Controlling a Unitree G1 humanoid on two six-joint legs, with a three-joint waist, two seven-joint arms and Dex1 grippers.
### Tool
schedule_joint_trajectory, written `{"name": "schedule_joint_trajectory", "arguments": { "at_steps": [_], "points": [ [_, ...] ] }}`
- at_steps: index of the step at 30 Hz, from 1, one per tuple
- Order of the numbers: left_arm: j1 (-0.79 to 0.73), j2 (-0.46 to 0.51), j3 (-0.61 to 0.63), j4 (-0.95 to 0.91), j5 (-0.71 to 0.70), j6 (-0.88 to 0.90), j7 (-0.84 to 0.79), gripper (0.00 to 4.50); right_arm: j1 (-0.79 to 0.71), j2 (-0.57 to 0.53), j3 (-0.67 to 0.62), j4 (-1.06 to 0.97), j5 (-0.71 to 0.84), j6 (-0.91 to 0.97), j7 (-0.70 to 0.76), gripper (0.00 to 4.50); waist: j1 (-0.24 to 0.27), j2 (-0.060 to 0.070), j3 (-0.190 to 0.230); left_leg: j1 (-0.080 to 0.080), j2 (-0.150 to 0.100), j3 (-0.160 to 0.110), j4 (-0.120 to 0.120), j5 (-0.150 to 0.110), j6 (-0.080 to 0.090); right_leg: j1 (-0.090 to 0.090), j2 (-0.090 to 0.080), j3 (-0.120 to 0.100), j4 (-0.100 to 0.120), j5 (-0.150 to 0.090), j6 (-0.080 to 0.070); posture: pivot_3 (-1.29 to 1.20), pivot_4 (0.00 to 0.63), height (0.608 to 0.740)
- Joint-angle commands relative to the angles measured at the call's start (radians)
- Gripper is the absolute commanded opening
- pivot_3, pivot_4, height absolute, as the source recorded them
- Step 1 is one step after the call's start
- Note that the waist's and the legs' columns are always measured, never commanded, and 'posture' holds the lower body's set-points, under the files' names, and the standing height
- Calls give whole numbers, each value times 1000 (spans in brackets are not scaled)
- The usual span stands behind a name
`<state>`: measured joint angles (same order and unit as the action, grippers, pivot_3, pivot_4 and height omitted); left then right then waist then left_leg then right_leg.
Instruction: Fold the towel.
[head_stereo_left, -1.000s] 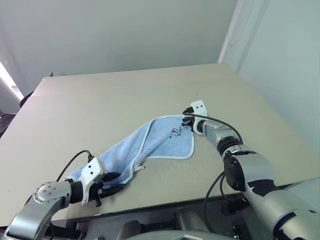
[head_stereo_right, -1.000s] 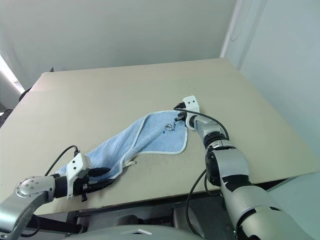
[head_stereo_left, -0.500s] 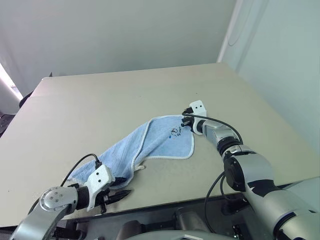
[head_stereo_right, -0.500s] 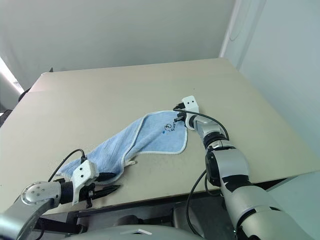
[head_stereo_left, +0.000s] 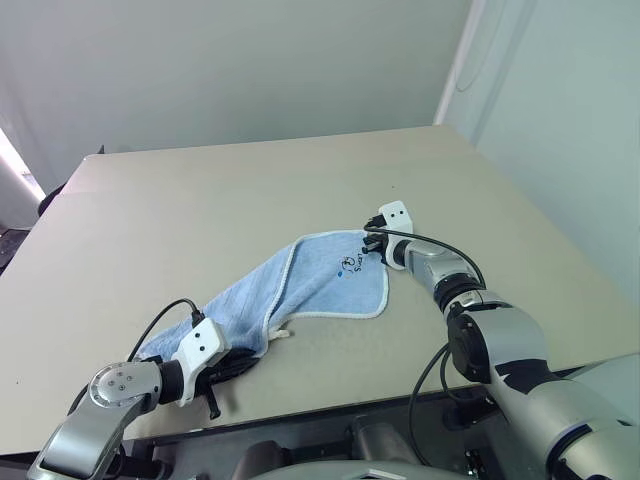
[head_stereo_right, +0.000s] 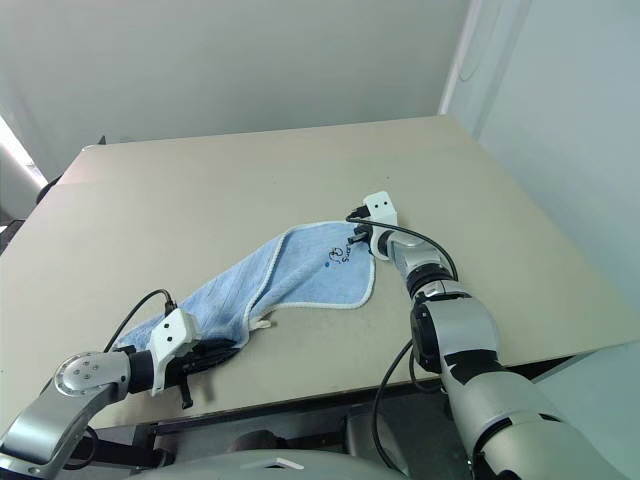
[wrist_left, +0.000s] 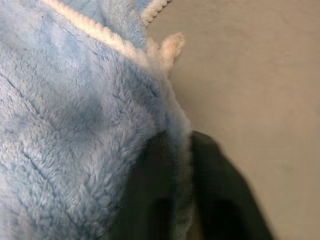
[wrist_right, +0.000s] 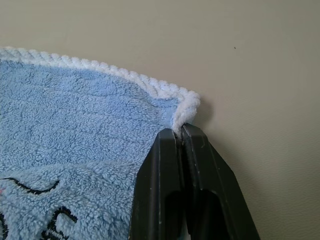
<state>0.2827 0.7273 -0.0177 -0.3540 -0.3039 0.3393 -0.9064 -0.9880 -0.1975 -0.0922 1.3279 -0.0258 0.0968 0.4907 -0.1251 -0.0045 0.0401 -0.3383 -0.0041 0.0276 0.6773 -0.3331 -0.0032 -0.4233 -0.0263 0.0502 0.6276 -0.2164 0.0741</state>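
Observation:
The towel (head_stereo_left: 300, 285), light blue with white edging, lies stretched in a rumpled diagonal band across the beige table. A dark logo (head_stereo_left: 352, 264) marks its far right part, and a small white loop (head_stereo_left: 283, 335) sticks out at the near edge. My right gripper (wrist_right: 180, 131) is shut on the far right corner of the towel, pinching the white edging. At the near left end my left gripper (wrist_left: 177, 150) is shut on the towel's edge close to the loop (wrist_left: 171, 44). From the head views that gripper (head_stereo_left: 235, 366) sits low on the table.
The beige table (head_stereo_left: 200, 200) stretches wide behind and to the left of the towel. Its front edge (head_stereo_left: 330, 405) runs just below my left gripper. A black cable (head_stereo_left: 160, 320) loops over the left wrist.
My left gripper, open near the table's front edge before, has slid in against the towel's near end and closed on its edge. The right gripper has kept still on its corner.

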Motion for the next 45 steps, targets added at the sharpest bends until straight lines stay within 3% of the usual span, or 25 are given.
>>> {"name": "schedule_joint_trajectory", "arguments": {
  "at_steps": [1, 8, 12, 18, 21, 25, 28, 34, 37, 41, 45],
  "points": [
    [9, 22, 33, -2, -40, 11, -36, 18, -15, 2, -5, -29, 5, -9, -2, 0, 0, 0, 0, 0, 0, 0, 0, 0, 0, 0, 0, 0, 0, 0, 0, 0, 0, 740],
    [28, 63, 199, -26, -213, 93, -104, 18, -20, 6, -5, -29, 4, -13, -5, 0, -1, 0, 0, 0, 0, 0, 0, 0, 0, 0, 0, 0, 0, 0, 0, 0, 0, 740],
    [2, 71, 378, 14, -307, 147, -76, 18, -24, 5, -6, -33, 8, -22, 19, 0, -2, 0, 1, 0, 0, 0, 0, 0, 0, -1, 0, 0, 0, 0, 0, 0, 0, 740],
    [-120, 62, 500, 134, -340, 158, -14, 18, -24, -14, -8, -85, 37, -74, 203, 0, -1, -1, 2, 0, 0, 0, 0, 0, 0, -1, 1, 0, 0, 0, 1, 0, 0, 740],
    [-283, 36, 489, 297, -293, 133, 82, 18, -15, -36, -22, -145, 73, -114, 321, 0, 4, -1, 3, 0, 0, -1, 0, 0, 0, 0, 1, -1, 1, 2, 3, 0, 0, 740],
    [-478, -3, 405, 505, -191, 35, 131, 18, -13, -61, -51, -179, 111, -154, 350, 0, 8, -1, 3, 0, -1, -1, 0, 0, 0, 1, 0, -2, 0, 2, 3, 0, 0, 740],
    [-653, -39, 356, 711, -110, -79, 166, 18, -34, -76, -85, -166, 138, -178, 311, 0, 15, -2, 3, -1, -1, -2, 0, 0, 0, 0, -2, -3, 0, 2, 3, 0, 0, 740],
    [-1125, -67, 280, 1315, 78, -403, 312, 18, -141, -115, -146, -102, 162, -261, 182, 0, 29, -4, 4, -4, -1, -2, 0, 0, -1, -4, -2, -3, 1, 3, 3, 0, 0, 740],
    [-1273, -56, 275, 1486, 121, -509, 358, 18, -190, -134, -147, -76, 148, -321, 139, 0, 27, -4, 4, -4, -2, 0, -4, 0, -1, -5, -4, -2, 0, 3, 3, 0, 0, 740],
    [-1375, -35, 301, 1577, 124, -650, 357, 18, -239, -163, -172, -63, 169, -412, 132, 0, 27, -4, 4, -6, -2, 0, -14, 0, -1, -9, -4, -1, -4, 3, 4, 0, 0, 740],
    [-1334, -11, 316, 1579, 90, -690, 180, 18, -204, -170, -182, -77, 186, -461, 222, 0, 26, -4, 3, -18, -2, 0, -14, 2, -4, -21, -5, -2, -3, 3, 3, 0, 0, 740]
  ]
}}
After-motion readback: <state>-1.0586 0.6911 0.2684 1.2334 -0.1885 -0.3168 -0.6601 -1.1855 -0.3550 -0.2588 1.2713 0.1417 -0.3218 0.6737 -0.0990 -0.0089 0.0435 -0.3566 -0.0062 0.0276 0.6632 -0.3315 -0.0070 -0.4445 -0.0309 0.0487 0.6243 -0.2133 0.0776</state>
